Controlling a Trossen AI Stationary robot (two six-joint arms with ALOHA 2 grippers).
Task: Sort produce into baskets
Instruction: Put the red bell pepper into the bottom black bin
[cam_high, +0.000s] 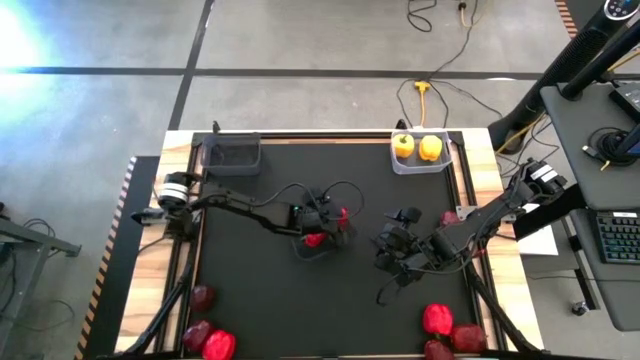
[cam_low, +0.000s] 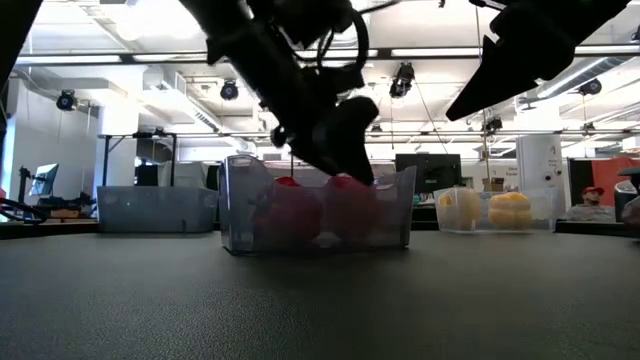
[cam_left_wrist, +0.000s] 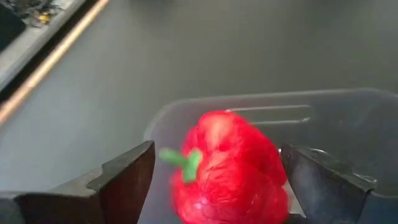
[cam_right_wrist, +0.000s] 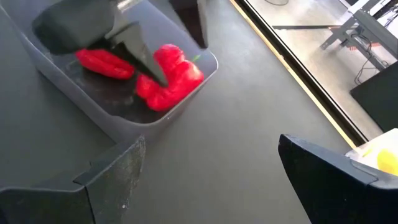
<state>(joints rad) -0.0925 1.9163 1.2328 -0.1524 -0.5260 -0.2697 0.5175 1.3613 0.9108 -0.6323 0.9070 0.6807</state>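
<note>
glossy red pepper, green stem, in clear tub

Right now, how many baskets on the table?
3. Dark basket at the far left corner, clear basket with two yellow peppers at the far right, clear centre basket under the left gripper, holding red peppers. None seem hidden.

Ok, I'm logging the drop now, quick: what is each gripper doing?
Left gripper: fingers open on either side of a red pepper in the clear basket.
Right gripper: open, holding nothing.
</note>
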